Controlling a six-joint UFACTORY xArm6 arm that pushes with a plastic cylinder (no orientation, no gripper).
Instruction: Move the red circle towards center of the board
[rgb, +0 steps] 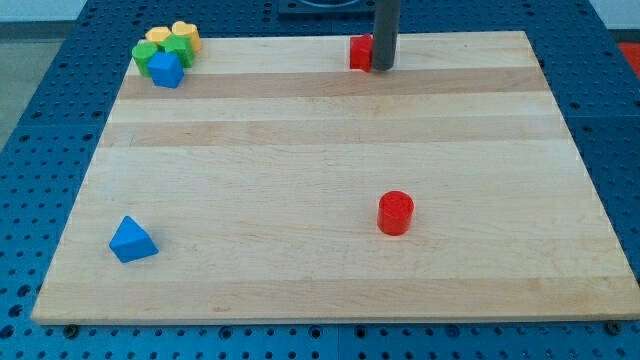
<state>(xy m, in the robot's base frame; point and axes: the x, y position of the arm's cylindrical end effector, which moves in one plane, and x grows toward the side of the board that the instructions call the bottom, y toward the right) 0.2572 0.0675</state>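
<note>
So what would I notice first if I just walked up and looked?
Probably the dark rod at the view's top, my tip right beside a red block. Then the red circle alone at lower right of centre, a blue triangle at bottom left, and a colourful cluster in the top-left corner.

The red cylindrical block (395, 213) lies right of the light wooden board's (300, 140) centre, toward the bottom edge. The blue triangular block (132, 241) sits near the bottom-left corner. A cluster of yellow, green and blue blocks (166, 51) fills the top-left corner, and a red block (360, 52) touches my tip (383, 67) at the top edge.

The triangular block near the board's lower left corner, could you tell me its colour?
Blue. The triangular block shows plainly in the camera view, the only view.
</note>
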